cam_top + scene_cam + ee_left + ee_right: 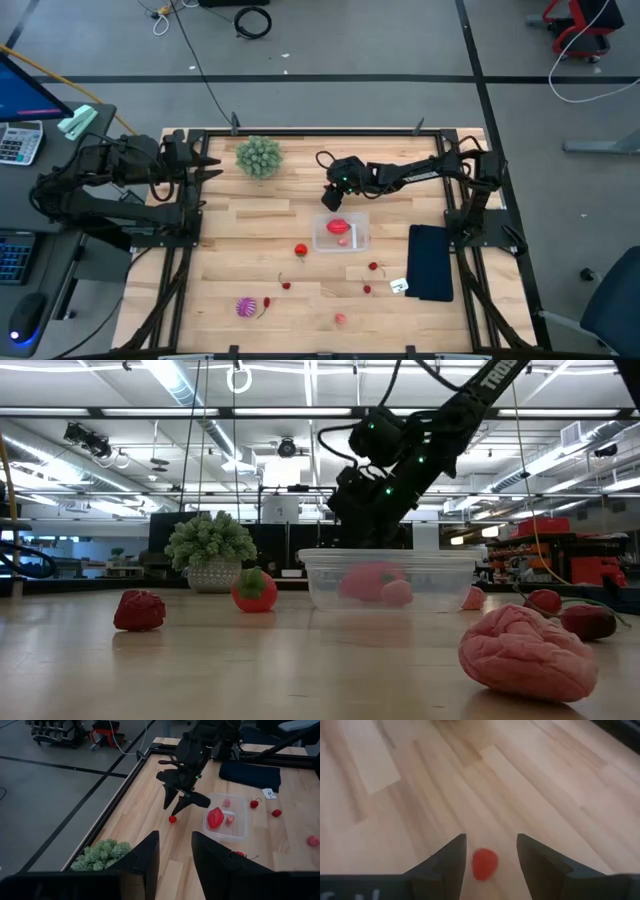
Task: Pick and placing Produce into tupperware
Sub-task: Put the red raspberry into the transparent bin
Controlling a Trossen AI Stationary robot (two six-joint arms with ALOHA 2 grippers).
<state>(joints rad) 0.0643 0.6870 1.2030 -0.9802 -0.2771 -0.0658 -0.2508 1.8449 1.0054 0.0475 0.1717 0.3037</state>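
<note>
The clear tupperware stands mid-table and holds a red piece and small pink ones. Other produce lies loose on the wood: red pieces, a pink one and a spiky purple one. My right gripper is open and hangs just beyond the tub's far side, pointing down. Its fingers stand either side of a small red piece lying on the table, also seen in the left wrist view. My left gripper waits open at the table's left far corner.
A bushy green plant sits near the far edge, left of the right gripper. A flat dark pad and a white tag lie right of the tub. In the low view a large pink piece sits closest to the near edge.
</note>
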